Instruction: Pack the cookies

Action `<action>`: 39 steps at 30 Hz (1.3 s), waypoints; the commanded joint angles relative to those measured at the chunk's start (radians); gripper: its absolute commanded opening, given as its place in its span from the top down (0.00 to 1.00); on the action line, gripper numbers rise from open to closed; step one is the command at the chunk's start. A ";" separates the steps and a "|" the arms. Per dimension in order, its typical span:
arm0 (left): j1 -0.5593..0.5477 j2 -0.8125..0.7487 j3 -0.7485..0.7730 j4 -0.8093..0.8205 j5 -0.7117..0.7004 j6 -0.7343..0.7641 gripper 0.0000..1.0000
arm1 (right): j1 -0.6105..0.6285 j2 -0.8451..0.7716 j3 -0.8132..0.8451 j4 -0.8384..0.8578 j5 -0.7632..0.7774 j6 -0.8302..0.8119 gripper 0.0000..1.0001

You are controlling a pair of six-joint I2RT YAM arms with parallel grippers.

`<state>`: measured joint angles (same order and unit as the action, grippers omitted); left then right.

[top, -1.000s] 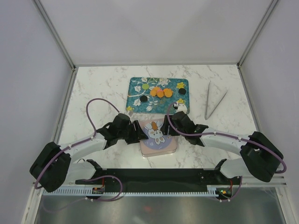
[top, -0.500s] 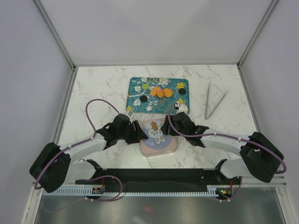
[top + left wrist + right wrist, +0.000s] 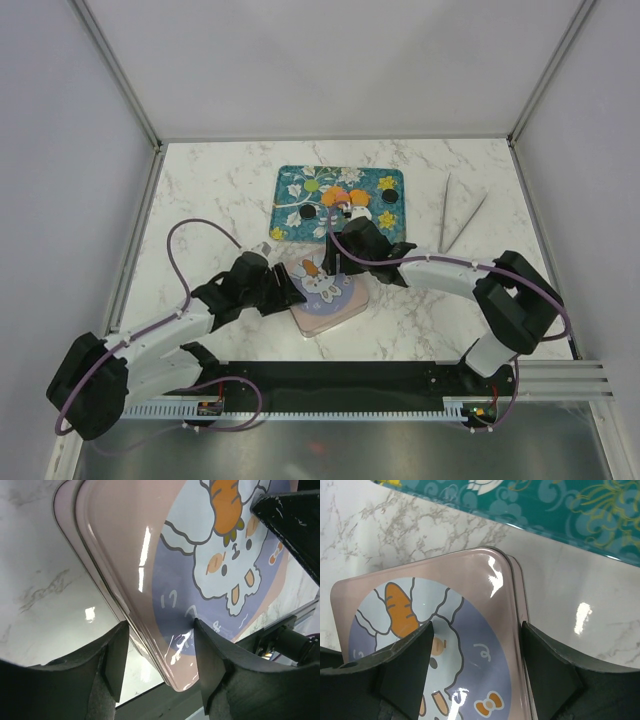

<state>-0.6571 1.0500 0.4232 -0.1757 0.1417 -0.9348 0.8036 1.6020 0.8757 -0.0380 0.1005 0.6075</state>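
The cookies lie on the teal tray [image 3: 290, 185]: orange ones [image 3: 335, 198], a light green one [image 3: 311, 185] and black ones [image 3: 309, 212]. The closed pink tin with the rabbit lid [image 3: 325, 292] sits askew in front of the tray. My left gripper [image 3: 292, 290] is open at the tin's left corner. In the left wrist view [image 3: 160, 655] its jaws straddle the lid edge [image 3: 125, 555], one finger touching the lid top. My right gripper [image 3: 345, 265] is open over the tin's far side. In the right wrist view [image 3: 477, 665] one finger lies over the rabbit lid [image 3: 470, 595] and the other stands beside the rim.
Grey tongs [image 3: 455, 215] lie on the marble to the right of the tray. The tray's near edge [image 3: 570, 510] is just beyond the tin. The black base rail [image 3: 330, 380] runs along the table's near edge.
My right arm has swung left and reaches the tin from its far side. The tin has turned and slid a little left. My left arm has drawn back slightly.
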 commanded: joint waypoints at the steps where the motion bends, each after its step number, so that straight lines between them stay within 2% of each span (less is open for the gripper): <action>1: -0.022 -0.073 0.015 -0.083 -0.054 0.068 0.36 | 0.042 0.094 0.011 -0.128 -0.147 -0.052 0.23; 6: -0.003 -0.171 0.092 -0.258 -0.186 0.106 0.27 | 0.028 0.118 0.032 -0.151 -0.150 -0.074 0.22; 14: 0.019 -0.251 0.187 -0.370 -0.298 0.145 0.17 | 0.009 0.070 0.029 -0.172 -0.159 -0.098 0.21; 22: 0.031 -0.214 0.319 -0.393 -0.264 0.211 0.16 | -0.023 -0.069 0.092 -0.212 -0.183 -0.123 0.15; 25: 0.033 -0.206 0.370 -0.403 -0.240 0.244 0.16 | -0.050 -0.137 0.109 -0.224 -0.188 -0.115 0.11; 26: 0.033 -0.202 0.380 -0.409 -0.228 0.254 0.16 | -0.058 -0.175 0.108 -0.226 -0.188 -0.111 0.02; 29: 0.033 -0.199 0.425 -0.416 -0.200 0.292 0.16 | -0.092 -0.268 0.095 -0.237 -0.176 -0.100 0.02; 39: 0.033 -0.238 0.488 -0.478 -0.146 0.376 0.15 | -0.119 -0.612 0.042 -0.335 0.086 -0.052 0.02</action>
<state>-0.6292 0.8429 0.8661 -0.6209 -0.0257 -0.6289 0.6888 1.0458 0.9306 -0.3191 0.0738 0.5377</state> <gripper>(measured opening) 0.845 0.982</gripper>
